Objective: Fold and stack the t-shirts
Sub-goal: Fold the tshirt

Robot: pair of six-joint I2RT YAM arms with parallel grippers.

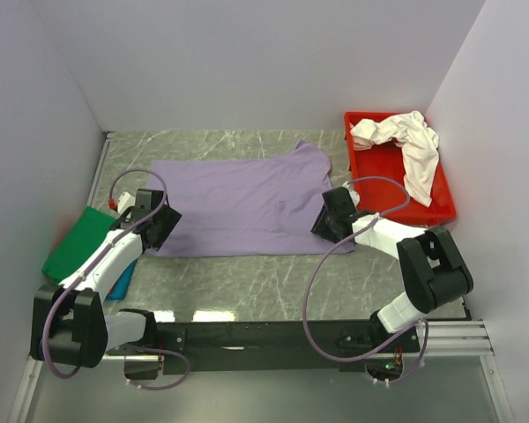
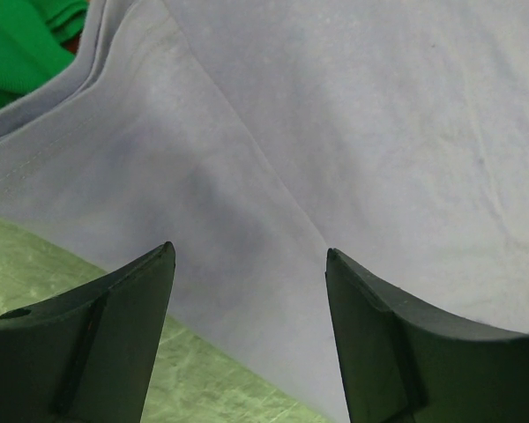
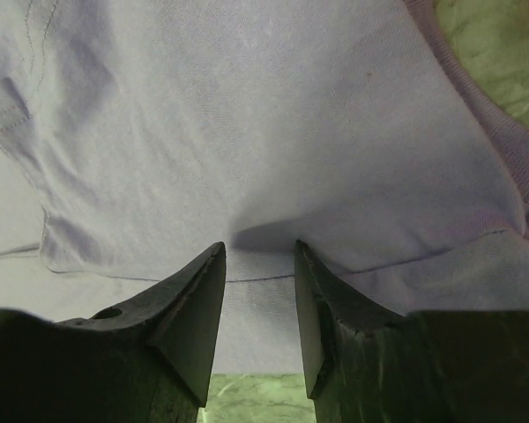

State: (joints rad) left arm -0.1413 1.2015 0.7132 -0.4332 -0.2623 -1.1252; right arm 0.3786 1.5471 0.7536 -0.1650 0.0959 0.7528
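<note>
1. Lavender t-shirt lies spread flat in the middle of the table. Its long axis runs left to right and its near edge faces the arm bases.
2. Left gripper sits at the shirt's near left corner and right gripper at its near right corner. Each arm is nearest its own end. From both sets of fingers the cloth extends ahead, away from the bases.
3. Left fingers stand wide apart with nothing between them. The shirt's edge crosses the gap on a diagonal behind the tips.
4. Right fingers are parted more narrowly and not closed on anything. The cloth dimples slightly at the tips, so they are probably touching it.
5. Cloth is thin, soft and mostly smooth with light creases. Layered hems show at the left end, and ribbed collar trim shows at the right.
6. Judgement: the coming move turns on both grippers pinching the near edge together.
7. Elsewhere, the green t-shirt lies by the left arm, and the white t-shirt is crumpled in the red tray.
</note>
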